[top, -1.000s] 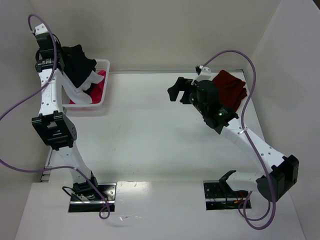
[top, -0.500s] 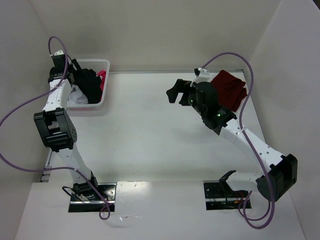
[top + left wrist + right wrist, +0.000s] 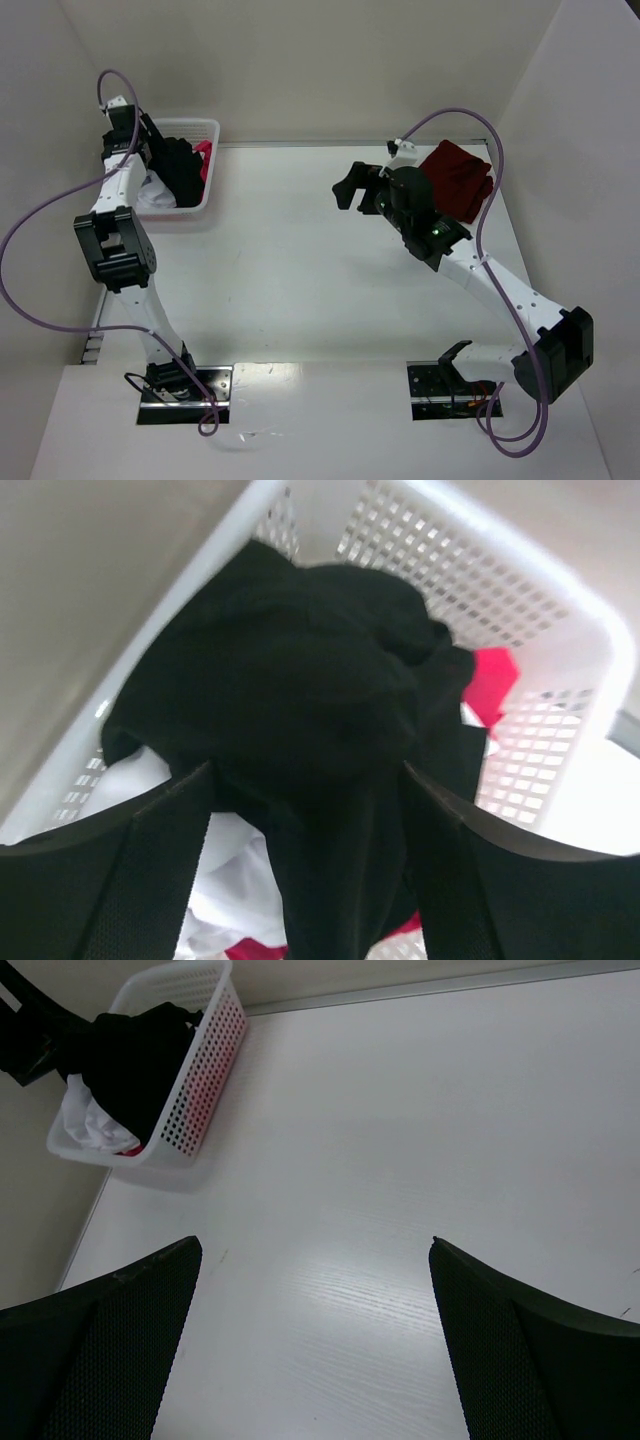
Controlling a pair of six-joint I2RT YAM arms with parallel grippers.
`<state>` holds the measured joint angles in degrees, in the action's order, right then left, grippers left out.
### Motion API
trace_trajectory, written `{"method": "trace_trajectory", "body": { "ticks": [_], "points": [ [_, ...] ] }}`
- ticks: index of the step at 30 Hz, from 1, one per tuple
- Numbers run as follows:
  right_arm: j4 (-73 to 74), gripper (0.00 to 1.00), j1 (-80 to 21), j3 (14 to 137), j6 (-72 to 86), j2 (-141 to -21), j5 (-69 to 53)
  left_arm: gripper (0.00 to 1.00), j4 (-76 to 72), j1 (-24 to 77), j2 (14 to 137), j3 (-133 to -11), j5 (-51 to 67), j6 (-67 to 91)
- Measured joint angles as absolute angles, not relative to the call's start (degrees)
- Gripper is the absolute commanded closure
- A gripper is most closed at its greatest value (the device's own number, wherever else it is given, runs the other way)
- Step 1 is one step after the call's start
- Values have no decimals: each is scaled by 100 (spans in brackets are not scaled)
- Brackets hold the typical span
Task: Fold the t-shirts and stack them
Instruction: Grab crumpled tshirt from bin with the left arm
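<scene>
Left gripper (image 3: pixel 307 780) hangs over the white plastic lattice basket (image 3: pixel 520 610), jaws spread wide on either side of the crumpled black cloth t-shirt (image 3: pixel 300 660). That shirt lies on the white shirt (image 3: pixel 230 870) and pink-red shirt (image 3: pixel 490 680) inside. Right gripper (image 3: pixel 315 1245) is released, fingers wide apart above the white table (image 3: pixel 400 1110). The dark maroon t-shirt (image 3: pixel 462 175) lies at the table's far right corner.

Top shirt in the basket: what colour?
Black shirt, clearest in the left wrist view.
</scene>
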<state>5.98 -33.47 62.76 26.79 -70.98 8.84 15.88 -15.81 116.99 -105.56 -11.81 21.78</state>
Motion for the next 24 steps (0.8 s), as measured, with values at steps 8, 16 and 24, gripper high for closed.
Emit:
{"method": "trace_trajectory", "body": {
  "ticks": [8,16,24],
  "points": [
    [604,0,-3347,6267,2628,-7148,923,45,1640,-1581,12154,-10652,-1299,2296],
    [604,0,-3347,6263,2661,-7150,926,73,1629,-1581,12151,-10759,-1345,2292],
    [602,0,-3347,6226,2714,-7074,926,63,1632,-1581,12097,-10759,-1365,2279]
  ]
}}
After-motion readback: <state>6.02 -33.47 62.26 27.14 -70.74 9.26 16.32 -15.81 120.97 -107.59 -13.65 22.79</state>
